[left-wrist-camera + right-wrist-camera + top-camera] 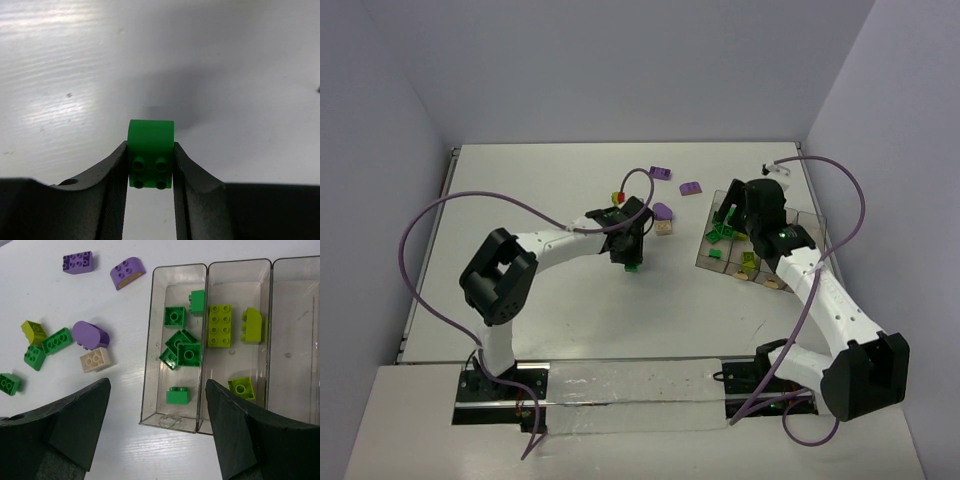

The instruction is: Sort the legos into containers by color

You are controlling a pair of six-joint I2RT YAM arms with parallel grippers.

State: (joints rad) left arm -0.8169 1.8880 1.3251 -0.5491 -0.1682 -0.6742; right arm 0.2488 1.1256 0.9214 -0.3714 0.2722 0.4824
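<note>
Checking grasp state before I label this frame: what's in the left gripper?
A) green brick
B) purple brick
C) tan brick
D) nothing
A: in the left wrist view, the left gripper is shut on a green brick, with one finger pressed against each side of it.

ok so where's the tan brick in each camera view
Top external: the tan brick sits near picture centre, between the left gripper and the containers.
Left wrist: not in it; only the fingers shut on a green brick show.
Right wrist: left of centre, left of the containers.
Shared landmark: the rounded purple brick right next to it, on its far side.
</note>
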